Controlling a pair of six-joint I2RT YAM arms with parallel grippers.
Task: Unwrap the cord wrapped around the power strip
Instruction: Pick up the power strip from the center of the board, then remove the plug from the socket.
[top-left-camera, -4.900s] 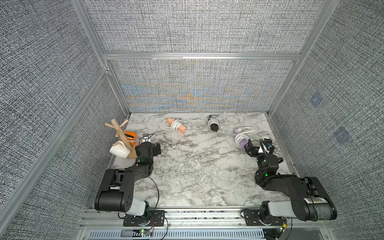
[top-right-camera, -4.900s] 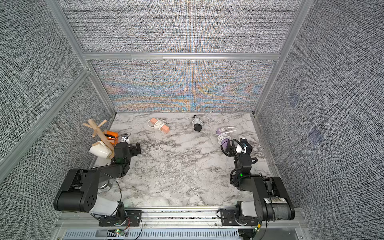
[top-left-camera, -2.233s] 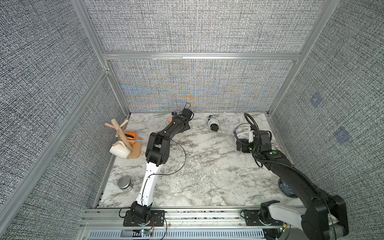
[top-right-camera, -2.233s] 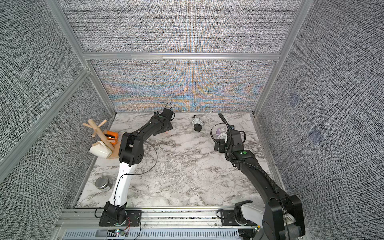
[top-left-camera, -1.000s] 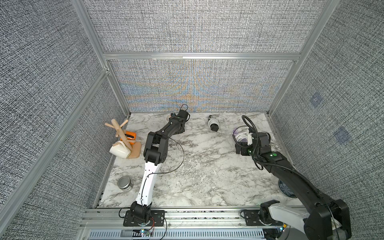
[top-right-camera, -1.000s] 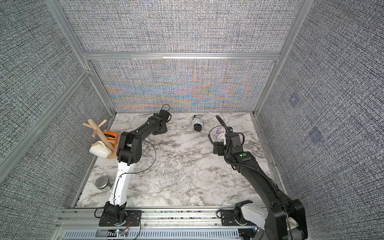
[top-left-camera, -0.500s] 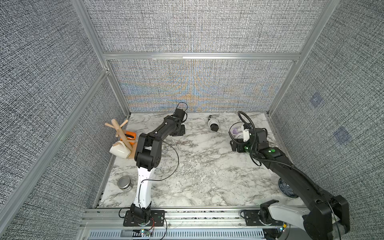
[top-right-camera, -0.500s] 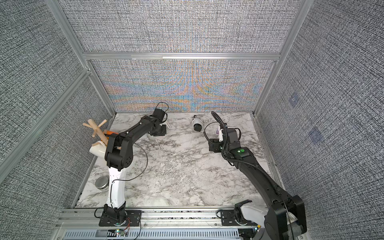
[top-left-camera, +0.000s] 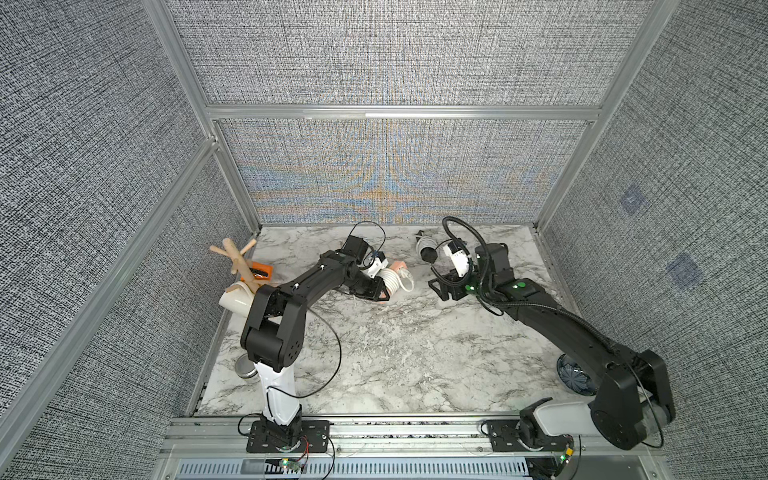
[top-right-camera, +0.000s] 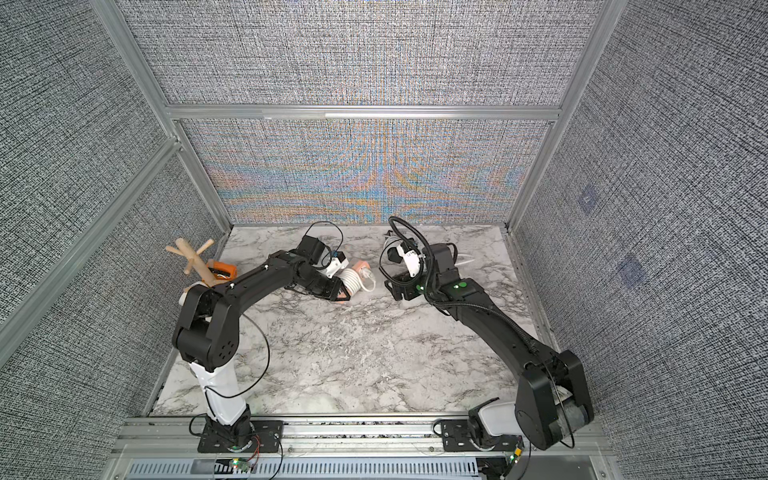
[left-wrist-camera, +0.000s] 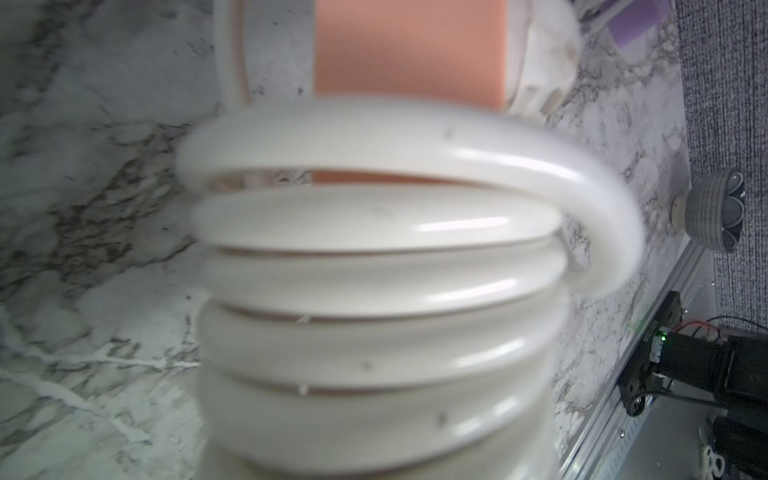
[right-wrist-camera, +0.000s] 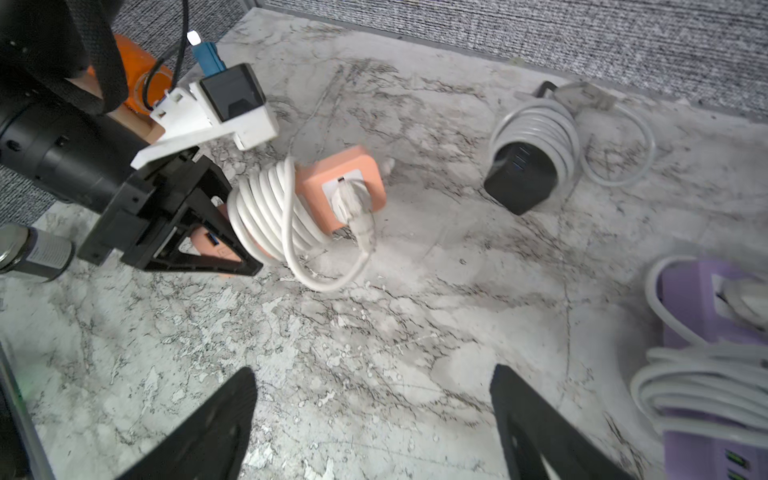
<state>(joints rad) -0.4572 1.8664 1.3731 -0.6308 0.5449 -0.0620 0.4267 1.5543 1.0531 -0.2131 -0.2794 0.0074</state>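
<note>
A pink power strip (right-wrist-camera: 345, 187) with a white cord (right-wrist-camera: 270, 208) coiled round it is near the back middle of the marble table, in both top views (top-left-camera: 400, 265) (top-right-camera: 360, 266). My left gripper (right-wrist-camera: 239, 226) is shut on its bare end, which it holds just off the table. The cord's plug sits in the strip's face, and one loose loop hangs down. Up close in the left wrist view, the cord (left-wrist-camera: 374, 282) fills the frame and hides the jaws. My right gripper (right-wrist-camera: 374, 374) hovers open over bare marble to the right of the strip (top-left-camera: 442, 286).
A black power strip (right-wrist-camera: 523, 183) wrapped in grey cord lies at the back. A purple one (right-wrist-camera: 706, 374) lies by my right wrist. A wooden mug tree (top-left-camera: 237, 257) with a mug stands at the left edge, a metal can (top-left-camera: 245, 368) lies front left, and a patterned bowl (top-left-camera: 573, 374) sits at the right.
My left gripper has drawn the pink strip away from the back wall toward the table's middle. The right gripper has moved left, away from the purple strip and toward the pink one.
</note>
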